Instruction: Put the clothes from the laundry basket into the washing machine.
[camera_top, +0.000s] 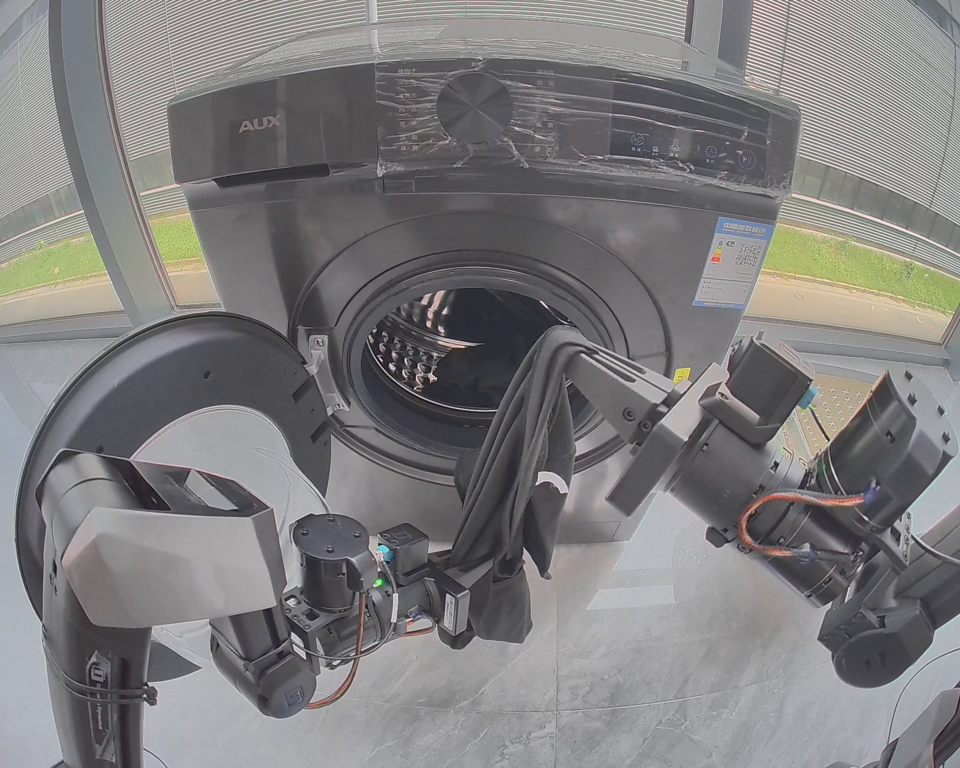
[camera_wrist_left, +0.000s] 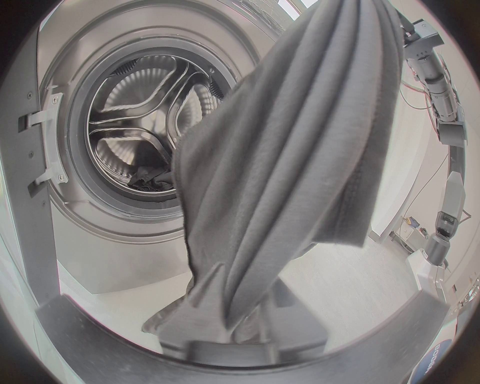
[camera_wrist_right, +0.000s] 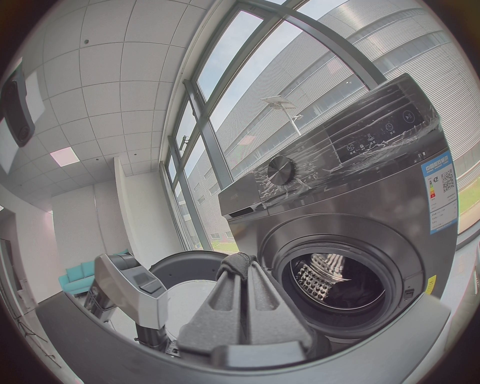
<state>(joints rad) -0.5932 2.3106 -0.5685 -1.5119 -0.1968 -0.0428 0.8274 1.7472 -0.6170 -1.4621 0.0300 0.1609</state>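
A dark grey garment (camera_top: 520, 470) hangs stretched between my two grippers in front of the washing machine (camera_top: 480, 260). My right gripper (camera_top: 570, 350) is shut on its upper end, right at the mouth of the drum (camera_top: 450, 345). My left gripper (camera_top: 475, 600) is closing on the lower end, low and in front of the machine. In the left wrist view the garment (camera_wrist_left: 290, 165) rises in folds from the fingers past the drum (camera_wrist_left: 140, 135), where another dark piece of clothing (camera_wrist_left: 150, 179) lies. The right wrist view has the fingers (camera_wrist_right: 220, 315) pressed together with cloth (camera_wrist_right: 238, 261) at their tips.
The round door (camera_top: 180, 400) stands swung open to the left of the drum, close behind my left arm. Grey tiled floor (camera_top: 650, 640) spreads in front of the machine. Windows run behind it.
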